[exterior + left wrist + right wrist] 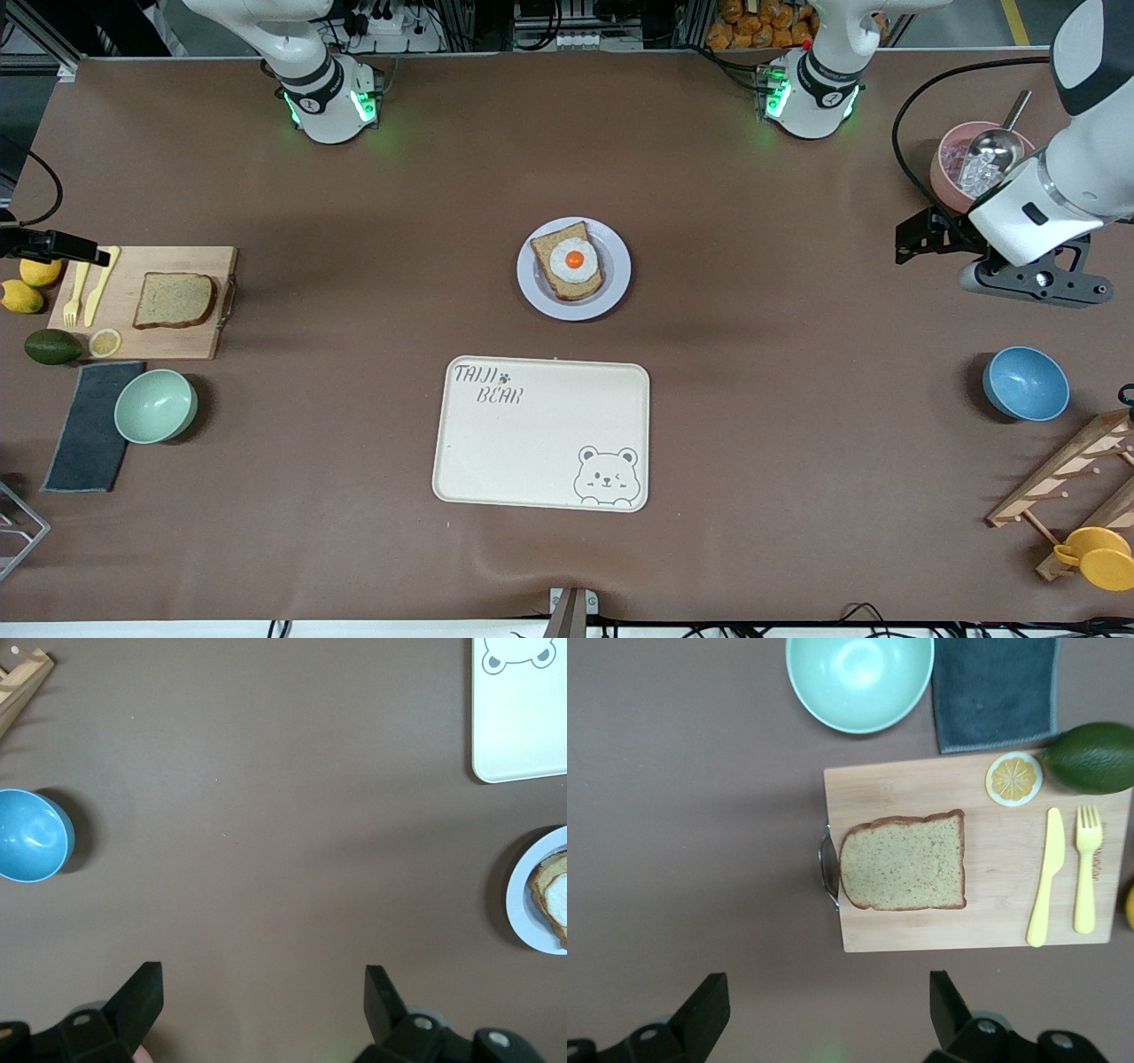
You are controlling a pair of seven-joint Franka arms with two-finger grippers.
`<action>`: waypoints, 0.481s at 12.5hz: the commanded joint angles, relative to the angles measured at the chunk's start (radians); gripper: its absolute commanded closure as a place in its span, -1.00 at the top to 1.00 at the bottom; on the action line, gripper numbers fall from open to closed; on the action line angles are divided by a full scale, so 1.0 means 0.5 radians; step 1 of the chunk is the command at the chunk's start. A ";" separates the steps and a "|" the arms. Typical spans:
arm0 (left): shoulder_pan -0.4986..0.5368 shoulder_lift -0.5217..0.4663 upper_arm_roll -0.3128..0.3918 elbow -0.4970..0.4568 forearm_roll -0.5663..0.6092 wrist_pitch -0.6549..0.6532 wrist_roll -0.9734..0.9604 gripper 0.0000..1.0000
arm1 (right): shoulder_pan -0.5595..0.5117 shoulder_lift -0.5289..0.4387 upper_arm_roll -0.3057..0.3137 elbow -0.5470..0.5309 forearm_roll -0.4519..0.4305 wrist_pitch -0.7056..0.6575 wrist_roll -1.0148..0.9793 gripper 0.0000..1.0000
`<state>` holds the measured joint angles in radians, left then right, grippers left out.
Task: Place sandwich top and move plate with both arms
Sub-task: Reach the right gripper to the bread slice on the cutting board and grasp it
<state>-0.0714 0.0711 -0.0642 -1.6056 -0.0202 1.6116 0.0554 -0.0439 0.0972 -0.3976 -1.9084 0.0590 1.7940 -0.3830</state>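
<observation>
One brown table (753, 399) bears plate (615, 282) and tray (532, 443).

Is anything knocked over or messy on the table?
Nothing stands out. The sandwich top lies flat on the cutting board, the egg bread sits on the plate, and both bowls stand upright with nothing spilled.

Brown table (372, 425) carries plate (611, 288), bear tray (540, 443), cutting board (177, 341), blue bowl (1026, 383), green bowl (156, 405)
</observation>
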 commanded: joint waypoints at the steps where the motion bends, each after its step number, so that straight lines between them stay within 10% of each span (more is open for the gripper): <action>1: 0.017 -0.007 -0.010 -0.007 -0.036 0.010 -0.003 1.00 | 0.011 0.066 -0.134 -0.128 0.087 0.209 -0.230 1.00; 6: 0.017 0.005 -0.010 -0.007 -0.036 0.013 -0.003 1.00 | -0.022 0.299 -0.263 -0.184 0.326 0.440 -0.669 0.96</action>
<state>-0.0713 0.0750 -0.0641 -1.6061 -0.0202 1.6117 0.0554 -0.0443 0.2090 -0.5161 -2.0015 0.1651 1.9993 -0.6398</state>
